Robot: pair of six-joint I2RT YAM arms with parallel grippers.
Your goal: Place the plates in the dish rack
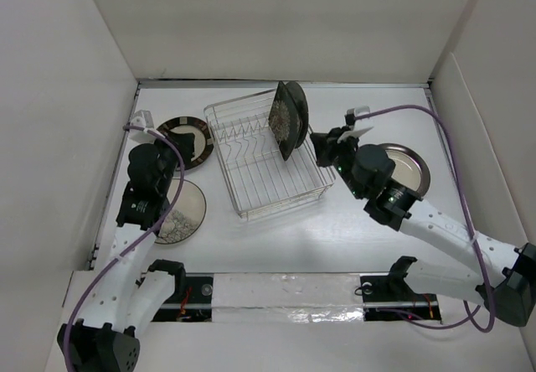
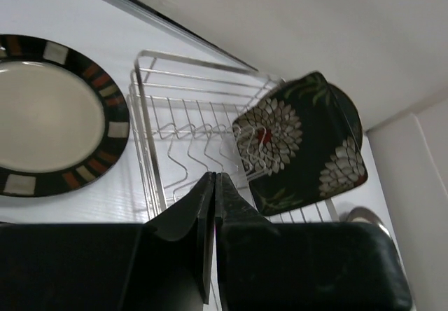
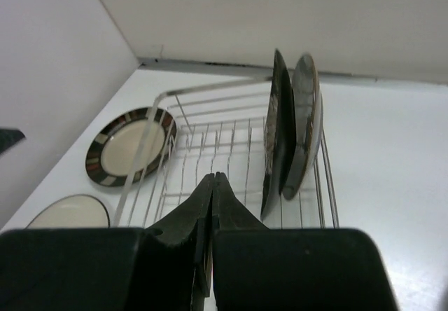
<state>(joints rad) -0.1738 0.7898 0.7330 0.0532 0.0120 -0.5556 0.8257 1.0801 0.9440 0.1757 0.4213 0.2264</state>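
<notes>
Looking down from above, you have the dish rack (image 1: 266,161) on the table (image 1: 335,238), with two plates standing on edge between the prongs at its right end. One is the square flower plate (image 2: 301,143); close against it, on the side away from the rack's middle, is a second dark plate (image 3: 306,125). Three more plates lie flat on the table outside the rack. A striped-rim plate (image 1: 172,127) with a cream centre is just left of the rack, a dark-rimmed cream plate (image 1: 188,213) lies to the rack's near left, and a grey plate (image 1: 412,169) is right of the rack, partly under your right arm. Your left gripper (image 2: 214,179) hangs left of the rack, over the striped-rim plate, its fingers pressed together with nothing between them. Your right gripper (image 3: 213,179) sits just off the rack's right end, near the two standing plates, fingers likewise together and holding nothing.
</notes>
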